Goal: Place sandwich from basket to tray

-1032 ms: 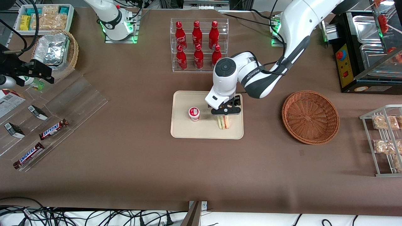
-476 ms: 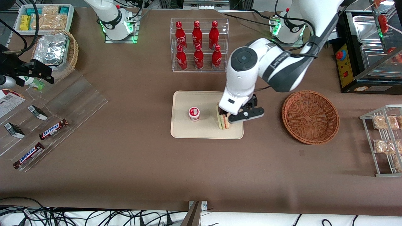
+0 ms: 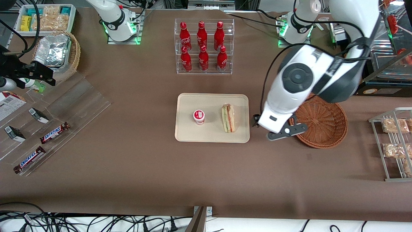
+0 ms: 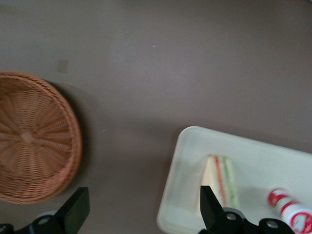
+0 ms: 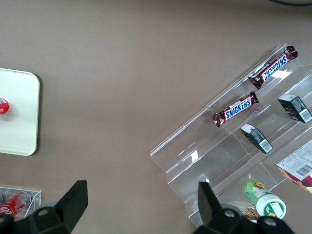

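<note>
- The brown-covered table (image 3: pixel 161 167) fills the frame. The work happens in its middle band.
- The left arm (image 3: pixel 299 80) reaches down from the upper part of the frame, and its wrist hangs over the bare cloth between tray and basket, touching neither.
- The tray (image 3: pixel 193 103) lies flat at the centre of the frame, nearer the camera than the rack of red bottles (image 3: pixel 203 46).
- The basket (image 3: pixel 322 129) sits level with the tray, toward the working arm's end of the table. The arm's wrist covers part of its rim, and no food shows in the visible weave.
- The gripper (image 3: pixel 279 130) hovers between the tray's edge and the basket. The wrist view shows its fingers spread wide with only tablecloth and a corner of the tray between them, so it holds nothing.
- The sandwich (image 3: pixel 228 118) rests on the tray, in the half nearer the basket. Its striped filling edge faces up, and nothing touches it. That probably kept the carry short, and the placing looks finished.
- A small red-and-white cup (image 3: pixel 199 116) stands upright on the tray beside the sandwich. There is a clear gap between the two, likely kept so the cup would not be knocked.
</note>
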Robot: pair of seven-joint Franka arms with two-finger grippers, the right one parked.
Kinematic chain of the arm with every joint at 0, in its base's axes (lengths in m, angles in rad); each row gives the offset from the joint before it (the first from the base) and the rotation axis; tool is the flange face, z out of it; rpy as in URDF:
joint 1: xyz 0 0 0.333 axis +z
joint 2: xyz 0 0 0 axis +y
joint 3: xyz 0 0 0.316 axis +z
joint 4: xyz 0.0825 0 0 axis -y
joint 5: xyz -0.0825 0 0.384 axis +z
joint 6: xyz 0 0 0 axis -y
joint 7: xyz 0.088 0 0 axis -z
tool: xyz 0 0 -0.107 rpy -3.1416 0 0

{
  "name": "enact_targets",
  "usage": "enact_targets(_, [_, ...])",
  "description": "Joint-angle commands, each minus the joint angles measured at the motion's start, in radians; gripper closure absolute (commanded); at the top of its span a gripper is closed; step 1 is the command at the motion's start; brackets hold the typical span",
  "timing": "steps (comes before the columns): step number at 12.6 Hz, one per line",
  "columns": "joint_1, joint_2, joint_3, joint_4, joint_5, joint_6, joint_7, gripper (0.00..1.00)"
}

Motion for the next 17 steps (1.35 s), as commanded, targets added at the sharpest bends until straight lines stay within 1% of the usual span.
enact_targets(1, [-0.007,-0.022,0.159,0.091,-0.126,-0.117,0.285,0.00])
enact_targets(4, [-0.027,-0.075,0.423,0.085,-0.307,-0.122,0.589,0.00])
enact_targets(5, [-0.029,-0.082,0.474,0.076,-0.354,-0.122,0.687,0.00])
enact_targets(6, [-0.029,-0.082,0.511,0.070,-0.378,-0.124,0.755,0.00])
enact_targets(8, [-0.024,-0.090,0.517,0.035,-0.398,-0.118,0.826,0.00])
enact_targets(10, [-0.035,-0.090,0.525,0.034,-0.401,-0.118,0.831,0.00])
enact_targets(13, [-0.124,-0.087,0.617,0.034,-0.407,-0.119,0.832,0.00])
enact_targets(17, [-0.124,-0.087,0.620,0.036,-0.407,-0.119,0.831,0.00])
